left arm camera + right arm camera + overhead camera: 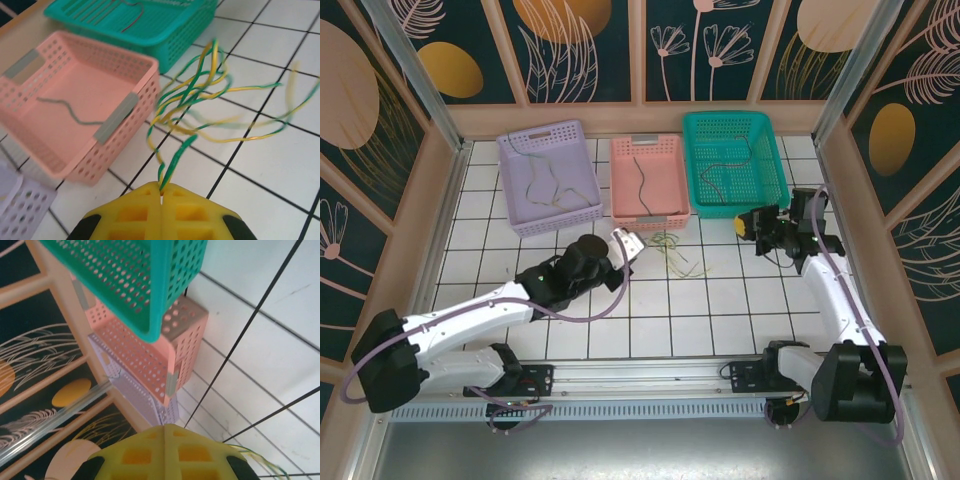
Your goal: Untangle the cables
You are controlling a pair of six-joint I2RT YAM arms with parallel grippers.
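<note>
A tangle of yellow-and-green cables [672,250] hangs from my left gripper above the white tiles in front of the pink basket. In the left wrist view this bundle [200,100] loops over the tiles, partly blurred. My left gripper [625,240] is shut on one yellow-green strand, which runs out from between its yellow fingertips [161,189]. My right gripper [745,224] hovers near the teal basket's front right corner, shut with nothing between its jaws [165,426]. Thin cable ends [260,460] show at the lower right of the right wrist view. A dark cable [65,107] lies alone inside the pink basket.
Three baskets stand in a row at the back: lilac [550,130], pink [650,143] and teal [730,120], each with a thin cable inside. Wooden walls enclose the table on three sides. The tiles between the arms are bare.
</note>
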